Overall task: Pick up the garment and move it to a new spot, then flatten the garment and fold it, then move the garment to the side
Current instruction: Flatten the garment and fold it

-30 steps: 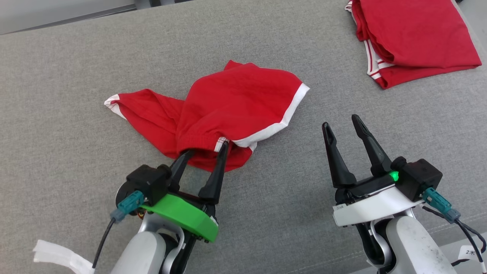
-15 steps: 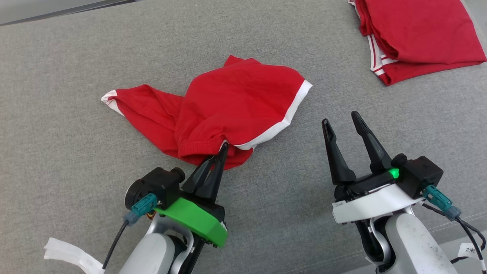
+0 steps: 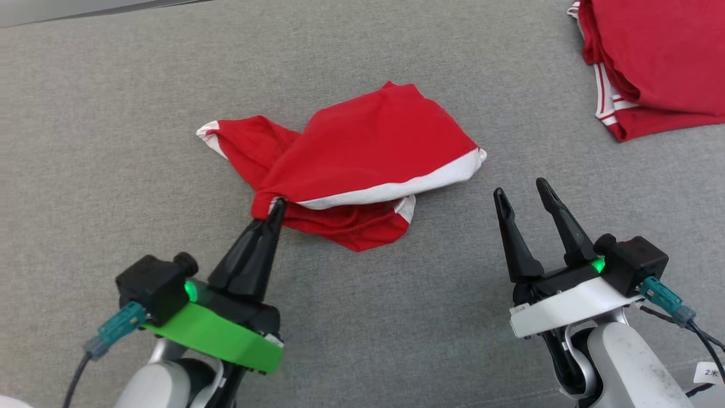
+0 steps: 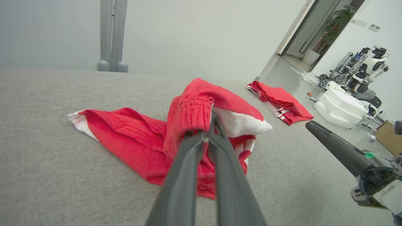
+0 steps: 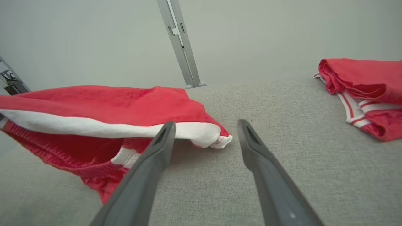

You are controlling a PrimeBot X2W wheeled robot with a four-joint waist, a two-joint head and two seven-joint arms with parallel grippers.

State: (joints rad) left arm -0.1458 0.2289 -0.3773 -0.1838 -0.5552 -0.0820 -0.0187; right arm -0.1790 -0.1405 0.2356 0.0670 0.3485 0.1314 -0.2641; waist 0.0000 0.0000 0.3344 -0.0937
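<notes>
Garment (image 3: 368, 141) at surface (image 3: 113, 141) centre, waistband pinched by left gripper (image 3: 276, 205), right gripper (image 3: 520, 187) fingers spread beside it, folded clothes (image 3: 657, 56) at far-right corner.

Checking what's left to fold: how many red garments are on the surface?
2. A crumpled garment mid-surface, pinched by the left gripper; a folded pile far right, possibly several pieces.

A robotics lab: spare robots (image 4: 366, 73) stand parked beside white foam blocks (image 4: 340, 108).
</notes>
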